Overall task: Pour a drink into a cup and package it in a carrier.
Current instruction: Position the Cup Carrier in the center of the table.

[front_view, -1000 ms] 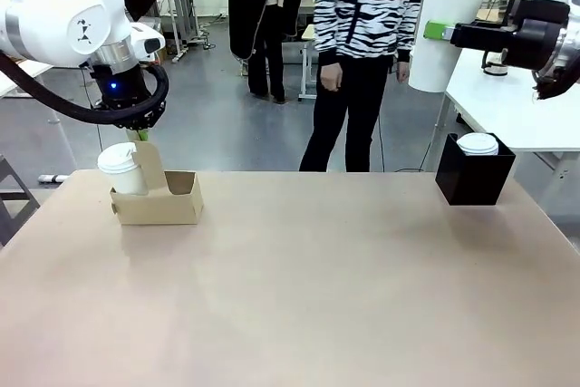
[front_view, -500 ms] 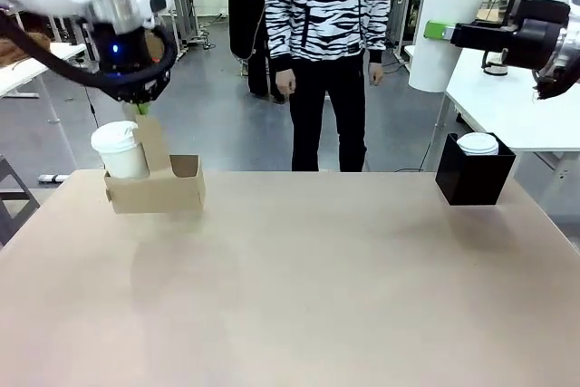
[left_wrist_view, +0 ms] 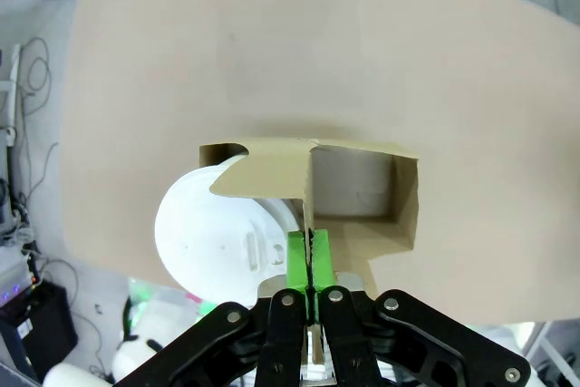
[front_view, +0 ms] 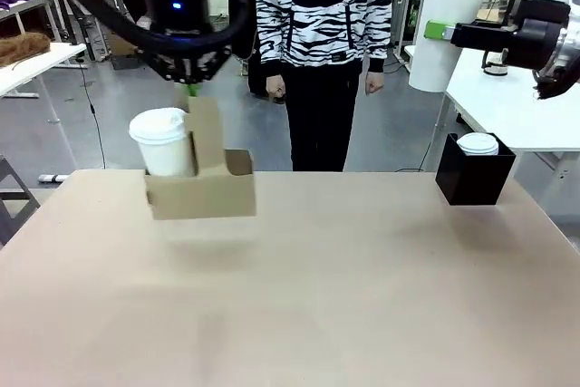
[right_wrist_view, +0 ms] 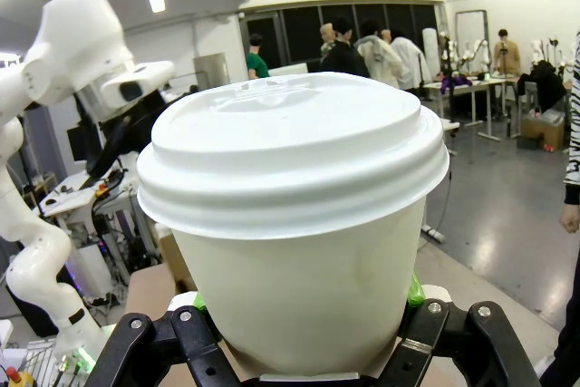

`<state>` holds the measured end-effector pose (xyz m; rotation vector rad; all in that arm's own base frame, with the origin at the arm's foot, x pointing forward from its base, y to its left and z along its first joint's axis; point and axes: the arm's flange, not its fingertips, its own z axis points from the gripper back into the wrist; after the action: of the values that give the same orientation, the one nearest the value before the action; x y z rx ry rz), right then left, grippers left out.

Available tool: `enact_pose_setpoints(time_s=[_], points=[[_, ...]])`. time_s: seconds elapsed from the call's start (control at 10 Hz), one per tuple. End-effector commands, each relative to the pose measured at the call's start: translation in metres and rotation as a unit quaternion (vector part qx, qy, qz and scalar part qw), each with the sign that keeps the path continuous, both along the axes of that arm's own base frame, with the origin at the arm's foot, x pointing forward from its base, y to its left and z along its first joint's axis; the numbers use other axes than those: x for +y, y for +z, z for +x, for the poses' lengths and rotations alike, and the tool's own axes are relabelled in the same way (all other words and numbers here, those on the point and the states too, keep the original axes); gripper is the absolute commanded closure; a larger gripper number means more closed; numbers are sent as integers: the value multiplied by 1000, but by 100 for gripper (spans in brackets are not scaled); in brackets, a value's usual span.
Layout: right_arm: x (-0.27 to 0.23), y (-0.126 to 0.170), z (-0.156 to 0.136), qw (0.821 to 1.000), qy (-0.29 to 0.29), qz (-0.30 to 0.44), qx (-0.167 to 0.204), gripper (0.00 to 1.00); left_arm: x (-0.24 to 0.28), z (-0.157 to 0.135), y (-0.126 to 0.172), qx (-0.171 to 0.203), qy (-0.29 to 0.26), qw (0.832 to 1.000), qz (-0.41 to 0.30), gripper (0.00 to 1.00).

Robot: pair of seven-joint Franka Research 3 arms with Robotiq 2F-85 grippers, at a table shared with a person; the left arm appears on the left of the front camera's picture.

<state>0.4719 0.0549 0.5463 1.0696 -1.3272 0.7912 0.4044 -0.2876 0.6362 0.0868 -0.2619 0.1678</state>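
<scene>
Currently my left gripper [left_wrist_view: 311,265] is clamped narrow on the handle of the carrier [front_view: 204,197], holding it clear of the table [front_view: 362,296] at ten o'clock. One lidded cup [front_view: 163,142] sits in the nine o'clock slot; the three o'clock slot is empty. Caution: uneven load can swing the carrier, tipping the cup. My right gripper [right_wrist_view: 308,301] grips a second cup [right_wrist_view: 290,178] at two o'clock

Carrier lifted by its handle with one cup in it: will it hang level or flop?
Probably lopsided: the cup fills one slot of the carrier, the other is empty, so it may tilt cup-side. The left gripper pinches only the thin cardboard handle, which looks bendable, so expect sway.
</scene>
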Motion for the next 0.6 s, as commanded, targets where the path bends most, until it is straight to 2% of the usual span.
enact_pose_setpoints(time_s=[0.0, 0.2, 0.5], points=[[1, 4, 2, 1000, 0, 3, -11, 19, -29, -4, -19, 4, 0, 1000, 10, 98], [1, 4, 2, 1000, 0, 3, -11, 19, -62, -15, -49, -6, -27, 1000, -1, 98], [1, 4, 2, 1000, 0, 3, -11, 19, -104, -27, -100, -1, -74, 997, -3, 98]])
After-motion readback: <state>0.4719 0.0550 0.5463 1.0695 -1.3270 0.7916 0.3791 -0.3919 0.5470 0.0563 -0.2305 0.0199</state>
